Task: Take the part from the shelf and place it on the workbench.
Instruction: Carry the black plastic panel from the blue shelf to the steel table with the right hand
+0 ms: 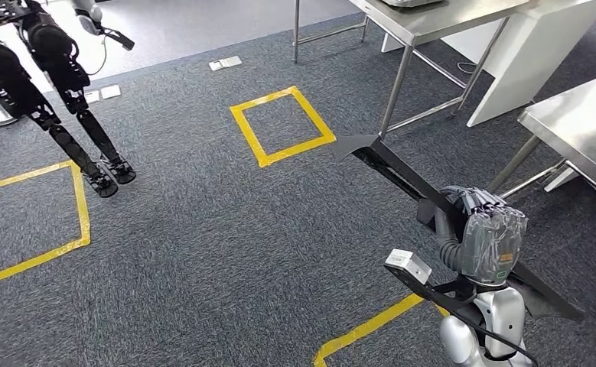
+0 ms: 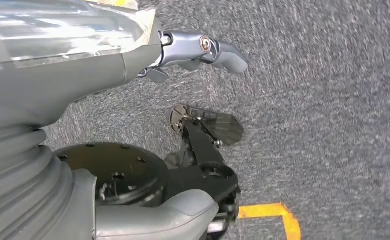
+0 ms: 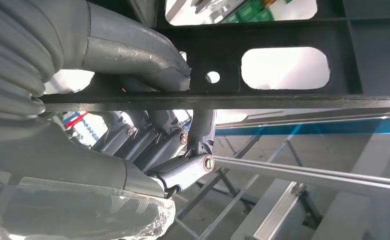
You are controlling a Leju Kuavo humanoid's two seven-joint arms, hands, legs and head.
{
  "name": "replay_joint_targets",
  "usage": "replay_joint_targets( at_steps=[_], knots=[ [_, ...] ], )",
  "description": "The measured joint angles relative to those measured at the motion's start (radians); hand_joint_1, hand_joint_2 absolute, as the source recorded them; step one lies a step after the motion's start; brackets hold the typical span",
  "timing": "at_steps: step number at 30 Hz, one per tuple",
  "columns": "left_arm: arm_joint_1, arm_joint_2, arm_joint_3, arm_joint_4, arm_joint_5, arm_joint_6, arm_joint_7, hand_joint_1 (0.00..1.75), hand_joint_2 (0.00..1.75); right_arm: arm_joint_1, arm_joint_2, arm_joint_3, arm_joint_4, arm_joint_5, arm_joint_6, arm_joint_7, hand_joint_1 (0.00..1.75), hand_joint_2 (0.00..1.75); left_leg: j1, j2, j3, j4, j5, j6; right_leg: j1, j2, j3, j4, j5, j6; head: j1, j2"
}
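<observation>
The right hand (image 1: 484,233) grips the part (image 1: 402,172), a long flat black piece with cut-out slots, and holds it in the air above the grey carpet (image 1: 203,229). In the right wrist view the thumb and fingers (image 3: 182,145) wrap around the part's edge rail (image 3: 283,101). The part slants from the hand up and to the left; its far tip lies near the leg of a steel worktop (image 1: 432,23) (whether it touches is hard to tell). The left hand (image 2: 198,52) hangs over the carpet with nothing in it, fingers apart. Yellow tape squares (image 1: 281,125) mark the floor, and another robot's legs (image 1: 65,99) stand at the far left
</observation>
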Motion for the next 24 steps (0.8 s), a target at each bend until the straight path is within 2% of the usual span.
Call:
replay_joint_targets(
  at_steps=[1, 2, 4, 5, 6, 7, 8, 9, 10, 11, 12, 13, 14, 15, 16, 18, 20, 21, 22, 24],
  knots=[
    [0.000, 0.000, 0.000, 0.000, 0.000, 0.000, 0.000, 0.00, 1.75, 0.000, 0.000, 0.000, 0.000, 0.000, 0.000, 0.000, 1.75, 1.75, -0.002, 0.008, 0.002, 0.001, -0.003, -0.005, 0.002, -0.014, 0.034, -0.058, 0.016, -0.001, 0.000, 0.000],
    [-0.001, 0.000, 0.000, 0.000, 0.000, 0.000, 0.000, 0.00, 1.75, -0.001, 0.000, 0.000, 0.000, 0.000, 0.000, 0.000, 1.75, 1.75, -0.005, 0.015, 0.003, 0.002, -0.005, -0.009, 0.005, -0.022, 0.052, -0.091, 0.025, -0.006, -0.001, 0.000],
    [-0.001, 0.000, 0.000, 0.000, 0.000, 0.000, 0.000, 0.00, 1.75, 0.000, 0.000, 0.000, 0.000, 0.000, 0.000, 0.000, 1.75, 1.75, -0.007, 0.030, 0.007, 0.003, -0.009, -0.018, 0.009, -0.009, 0.055, -0.102, 0.030, -0.018, -0.002, 0.000],
    [-0.002, -0.001, 0.000, 0.000, 0.000, 0.000, 0.000, 0.00, 1.75, 0.000, -0.001, -0.001, -0.001, 0.000, 0.000, 0.000, 1.75, 1.75, -0.005, 0.034, 0.007, 0.005, -0.012, -0.023, 0.004, 0.001, 0.055, -0.103, 0.032, -0.024, -0.002, 0.000],
    [-0.003, -0.001, 0.000, 0.000, 0.000, 0.000, 0.000, 0.00, 1.75, 0.000, -0.001, -0.001, -0.002, 0.000, -0.001, 0.000, 1.75, 1.75, -0.001, 0.024, 0.005, 0.014, -0.021, -0.029, 0.000, 0.011, 0.055, -0.104, 0.034, -0.029, -0.003, 0.000],
    [-0.003, -0.001, 0.000, 0.000, 0.000, 0.000, 0.000, 0.00, 1.75, -0.001, -0.001, -0.001, -0.003, 0.000, -0.001, 0.000, 1.75, 1.75, 0.002, 0.001, -0.005, 0.042, -0.042, -0.034, -0.004, 0.019, 0.057, -0.105, 0.036, -0.037, -0.005, 0.000],
    [-0.003, -0.001, 0.000, 0.000, 0.000, 0.000, 0.000, 0.00, 1.75, -0.002, 0.000, -0.001, -0.004, 0.000, -0.001, 0.000, 1.75, 1.75, 0.006, -0.028, -0.024, 0.088, -0.070, -0.038, -0.008, 0.026, 0.058, -0.106, 0.038, -0.043, -0.008, 0.000],
    [-0.002, -0.001, 0.000, 0.000, 0.000, 0.000, 0.000, 0.00, 1.75, -0.003, 0.000, -0.001, -0.004, 0.000, -0.002, 0.000, 1.75, 1.75, 0.008, -0.056, -0.056, 0.157, -0.106, -0.041, -0.006, 0.033, 0.057, -0.106, 0.038, -0.048, -0.010, 0.000],
    [0.000, -0.001, 0.000, 0.000, 0.000, 0.000, 0.000, 0.00, 1.75, -0.002, 0.001, -0.001, -0.004, 0.000, -0.002, 0.000, 1.75, 1.75, 0.009, -0.072, -0.092, 0.231, -0.137, -0.043, -0.005, 0.040, 0.057, -0.106, 0.038, -0.052, -0.011, 0.000],
    [0.001, -0.001, 0.000, 0.000, 0.000, 0.000, 0.000, 0.00, 1.75, -0.002, 0.001, 0.000, -0.004, 0.000, -0.002, 0.000, 1.75, 1.75, 0.010, -0.079, -0.121, 0.284, -0.151, -0.045, -0.003, 0.049, 0.057, -0.105, 0.039, -0.053, -0.011, 0.000],
    [0.002, -0.001, 0.000, 0.000, 0.002, -0.002, 0.000, 0.00, 1.75, -0.002, 0.001, 0.000, -0.004, -0.002, -0.001, -0.002, 1.75, 1.75, 0.011, -0.082, -0.136, 0.307, -0.147, -0.046, -0.002, 0.062, 0.057, -0.105, 0.038, -0.053, -0.011, 0.000],
    [0.003, 0.000, 0.000, 0.000, 0.005, -0.009, 0.000, 0.00, 1.75, -0.003, 0.002, 0.000, -0.004, -0.005, -0.001, -0.006, 1.75, 1.75, 0.013, -0.084, -0.130, 0.284, -0.120, -0.046, -0.001, 0.074, 0.058, -0.104, 0.038, -0.053, -0.011, 0.000],
    [0.004, 0.002, 0.000, 0.000, 0.010, -0.019, -0.001, 0.00, 1.75, -0.007, 0.004, 0.002, -0.004, -0.008, 0.001, -0.012, 1.75, 1.75, 0.015, -0.093, -0.106, 0.227, -0.082, -0.046, -0.002, 0.087, 0.058, -0.102, 0.038, -0.053, -0.011, 0.000],
    [0.007, 0.006, 0.001, 0.000, 0.015, -0.031, -0.001, 0.00, 1.75, -0.013, 0.008, 0.006, -0.004, -0.011, 0.004, -0.017, 1.75, 1.75, 0.019, -0.118, -0.075, 0.156, -0.044, -0.045, -0.002, 0.101, 0.057, -0.100, 0.038, -0.052, -0.011, 0.000],
    [0.010, 0.010, 0.002, 0.000, 0.019, -0.043, -0.002, 0.00, 1.75, -0.022, 0.012, 0.012, -0.004, -0.011, 0.008, -0.021, 1.75, 1.75, 0.024, -0.143, -0.047, 0.092, -0.020, -0.045, 0.000, 0.113, 0.054, -0.096, 0.038, -0.051, -0.011, 0.000],
    [0.015, 0.017, 0.003, 0.000, 0.024, -0.058, -0.003, 0.00, 1.75, -0.041, 0.020, 0.024, -0.004, -0.009, 0.015, -0.022, 1.75, 1.75, 0.024, -0.173, -0.019, 0.030, -0.008, -0.042, 0.001, 0.139, 0.041, -0.092, 0.042, -0.041, -0.011, 0.000],
    [0.015, 0.020, 0.006, 0.000, 0.028, -0.065, -0.007, 0.00, 1.75, -0.049, 0.025, 0.031, -0.004, -0.007, 0.020, -0.022, 1.75, 1.75, 0.017, -0.150, -0.016, 0.021, -0.006, -0.029, -0.002, 0.163, 0.029, -0.095, 0.049, -0.025, -0.011, 0.000],
    [0.014, 0.021, 0.007, 0.000, 0.030, -0.066, -0.010, 0.00, 1.75, -0.051, 0.026, 0.033, -0.003, -0.007, 0.021, -0.022, 1.75, 1.75, 0.015, -0.137, -0.013, 0.014, -0.001, -0.020, -0.002, 0.154, 0.021, -0.089, 0.048, -0.020, -0.011, 0.000],
    [0.014, 0.022, 0.008, 0.000, 0.031, -0.068, -0.013, 0.00, 1.75, -0.055, 0.027, 0.036, -0.003, -0.008, 0.023, -0.022, 1.75, 1.75, 0.015, -0.122, -0.010, 0.006, 0.004, -0.012, 0.000, 0.132, 0.009, -0.069, 0.039, -0.019, -0.008, 0.000],
    [0.016, 0.023, 0.012, 0.000, 0.035, -0.073, -0.018, 0.00, 1.75, -0.065, 0.028, 0.042, 0.002, -0.008, 0.024, -0.021, 1.75, 1.75, 0.012, -0.091, -0.008, -0.002, 0.009, -0.002, 0.002, 0.070, -0.041, 0.029, -0.005, -0.025, -0.003, 0.000]
  ],
)
